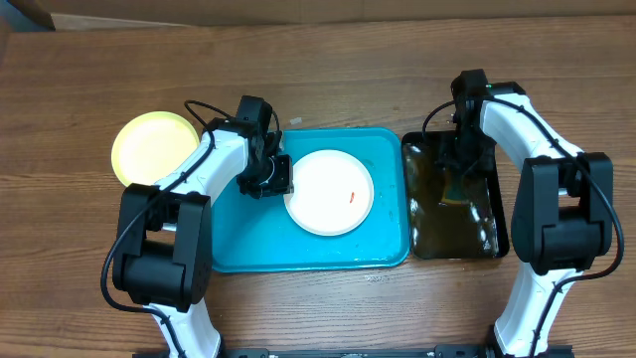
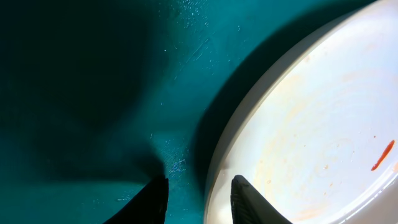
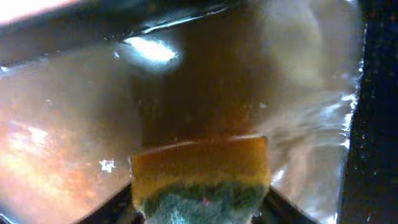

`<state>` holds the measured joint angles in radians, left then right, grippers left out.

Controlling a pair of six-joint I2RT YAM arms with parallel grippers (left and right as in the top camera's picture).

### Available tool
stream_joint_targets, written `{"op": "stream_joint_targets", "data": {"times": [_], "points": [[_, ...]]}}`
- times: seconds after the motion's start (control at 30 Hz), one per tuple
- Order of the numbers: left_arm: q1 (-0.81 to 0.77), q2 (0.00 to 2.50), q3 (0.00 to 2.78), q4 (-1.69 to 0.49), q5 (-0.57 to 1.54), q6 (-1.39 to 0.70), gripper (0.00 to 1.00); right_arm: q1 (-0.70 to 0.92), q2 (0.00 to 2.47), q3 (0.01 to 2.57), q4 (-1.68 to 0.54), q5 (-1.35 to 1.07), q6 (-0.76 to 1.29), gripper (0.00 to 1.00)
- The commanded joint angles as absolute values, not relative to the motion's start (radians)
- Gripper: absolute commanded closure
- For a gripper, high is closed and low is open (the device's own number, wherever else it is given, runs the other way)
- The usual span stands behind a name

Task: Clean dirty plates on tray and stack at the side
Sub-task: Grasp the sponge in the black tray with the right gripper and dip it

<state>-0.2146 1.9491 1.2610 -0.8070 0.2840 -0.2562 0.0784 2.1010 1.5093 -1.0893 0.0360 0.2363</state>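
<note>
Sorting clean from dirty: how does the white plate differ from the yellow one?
The white plate lies in the blue tray; the yellow plate sits on the table left of it. The white plate carries an orange-red smear; the yellow plate shows none. The left gripper straddles the white plate's rim; the yellow plate lies apart from it. Both are round.

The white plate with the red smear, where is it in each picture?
Overhead: white plate in the middle, on the blue tray.
Left wrist: right side, over the tray.
Right wrist: not there, only the sponge.
Shared landmark: the red smear.
</note>
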Motion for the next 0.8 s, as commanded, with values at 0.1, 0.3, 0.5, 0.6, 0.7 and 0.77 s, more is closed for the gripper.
{"op": "stream_joint_targets", "data": {"times": [0.1,0.3,0.5,0.6,0.7,0.77], "points": [[-0.210,1.956,1.259,-0.807,0.277,-0.265,0.64,0.076,2.087,1.532,-1.047,0.047,0.236,0.96],[-0.210,1.956,1.259,-0.807,0.266,-0.265,0.61,0.076,2.087,1.532,-1.053,0.047,0.237,0.31],[-0.210,1.956,1.259,-0.807,0.249,-0.266,0.57,0.076,2.087,1.534,-1.105,0.037,0.240,0.46],[-0.210,1.956,1.259,-0.807,0.250,-0.266,0.57,0.076,2.087,1.534,-1.108,0.033,0.240,0.58],[-0.210,1.956,1.259,-0.807,0.249,-0.266,0.57,0.076,2.087,1.534,-1.108,0.033,0.240,0.63],[-0.210,1.956,1.259,-0.805,0.249,-0.266,0.56,0.076,2.087,1.542,-1.109,0.033,0.240,0.63]]}}
